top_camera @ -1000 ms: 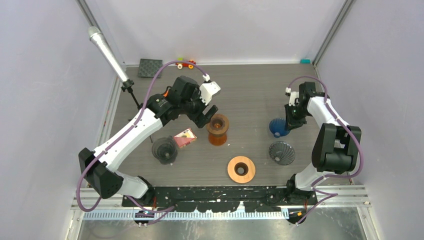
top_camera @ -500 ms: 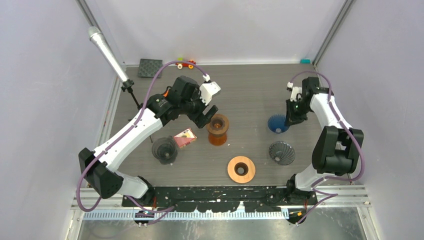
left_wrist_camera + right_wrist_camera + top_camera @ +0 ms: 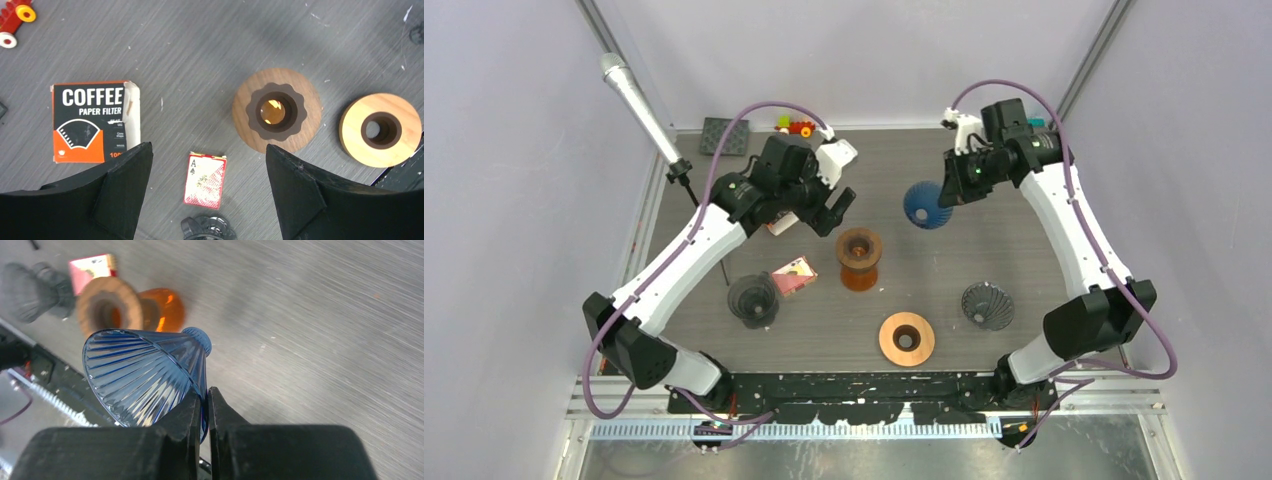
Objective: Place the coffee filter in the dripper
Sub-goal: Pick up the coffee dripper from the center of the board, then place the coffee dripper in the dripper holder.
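Note:
A blue ribbed dripper [image 3: 923, 205] hangs above the table at the back, tilted on its side. My right gripper [image 3: 946, 193] is shut on its rim; in the right wrist view the rim [image 3: 145, 372] is pinched between the jaws of the right gripper [image 3: 206, 402]. An orange and black box labelled coffee paper filter [image 3: 90, 122] lies flat on the table with its flap torn open. The filters inside are hidden. My left gripper [image 3: 207, 150] hovers open above the table with nothing between its fingers. In the top view the left gripper [image 3: 832, 212] covers most of the box [image 3: 776, 226].
An amber stand with a wooden top [image 3: 860, 258] sits mid-table. A wooden ring [image 3: 907, 338] lies near the front. Two dark drippers [image 3: 753, 298] [image 3: 988, 305], a card pack [image 3: 793, 275], a microphone stand [image 3: 639, 105], a toy car [image 3: 796, 126] and a black mat [image 3: 724, 135] are around.
My right arm has lifted the blue dripper off the table and carried it left and toward the back. The left arm has drawn back a little, still open.

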You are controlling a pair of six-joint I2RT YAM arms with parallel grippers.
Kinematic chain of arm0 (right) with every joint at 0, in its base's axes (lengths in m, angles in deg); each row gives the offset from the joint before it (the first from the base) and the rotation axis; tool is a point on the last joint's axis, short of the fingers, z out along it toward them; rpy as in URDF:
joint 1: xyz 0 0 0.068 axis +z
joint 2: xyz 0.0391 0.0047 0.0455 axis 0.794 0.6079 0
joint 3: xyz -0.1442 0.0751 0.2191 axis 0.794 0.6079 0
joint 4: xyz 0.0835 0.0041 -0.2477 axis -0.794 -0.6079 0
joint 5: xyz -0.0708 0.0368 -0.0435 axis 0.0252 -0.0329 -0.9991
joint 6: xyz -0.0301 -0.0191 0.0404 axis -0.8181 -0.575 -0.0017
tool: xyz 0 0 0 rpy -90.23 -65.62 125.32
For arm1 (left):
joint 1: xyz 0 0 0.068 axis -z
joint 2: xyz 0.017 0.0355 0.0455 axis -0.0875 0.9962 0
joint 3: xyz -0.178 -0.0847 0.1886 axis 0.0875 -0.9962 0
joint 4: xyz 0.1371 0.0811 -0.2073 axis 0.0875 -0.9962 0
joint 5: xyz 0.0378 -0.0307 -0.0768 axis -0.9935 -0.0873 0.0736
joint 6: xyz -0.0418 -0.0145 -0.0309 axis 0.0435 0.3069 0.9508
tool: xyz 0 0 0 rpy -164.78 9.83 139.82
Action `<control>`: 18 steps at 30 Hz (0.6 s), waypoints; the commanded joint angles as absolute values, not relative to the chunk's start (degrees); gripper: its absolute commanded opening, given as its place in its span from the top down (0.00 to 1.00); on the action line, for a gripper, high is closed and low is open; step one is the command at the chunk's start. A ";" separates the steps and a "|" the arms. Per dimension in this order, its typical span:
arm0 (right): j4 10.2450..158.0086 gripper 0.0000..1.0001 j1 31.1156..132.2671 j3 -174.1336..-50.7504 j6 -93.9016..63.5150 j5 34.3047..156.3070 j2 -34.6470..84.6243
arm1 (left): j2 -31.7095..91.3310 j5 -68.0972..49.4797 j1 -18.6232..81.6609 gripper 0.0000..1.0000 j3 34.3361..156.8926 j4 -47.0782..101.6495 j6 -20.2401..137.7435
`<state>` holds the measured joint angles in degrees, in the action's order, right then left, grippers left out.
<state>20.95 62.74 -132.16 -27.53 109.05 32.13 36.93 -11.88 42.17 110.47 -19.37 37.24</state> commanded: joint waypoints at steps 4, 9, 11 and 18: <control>16.24 0.99 72.48 -139.46 -23.49 114.00 32.88 | 33.00 -7.64 37.72 0.14 112.77 -18.48 39.87; 16.28 0.99 78.13 -142.29 -22.61 114.06 36.32 | 30.41 -7.02 37.06 0.15 111.05 -17.69 39.25; 16.69 0.99 79.96 -143.12 -22.25 113.92 38.05 | 29.17 -6.73 36.93 0.16 109.63 -16.38 39.32; 17.75 0.99 83.10 -145.52 -22.09 114.16 43.41 | 26.12 -9.85 36.67 0.17 106.39 -14.16 39.92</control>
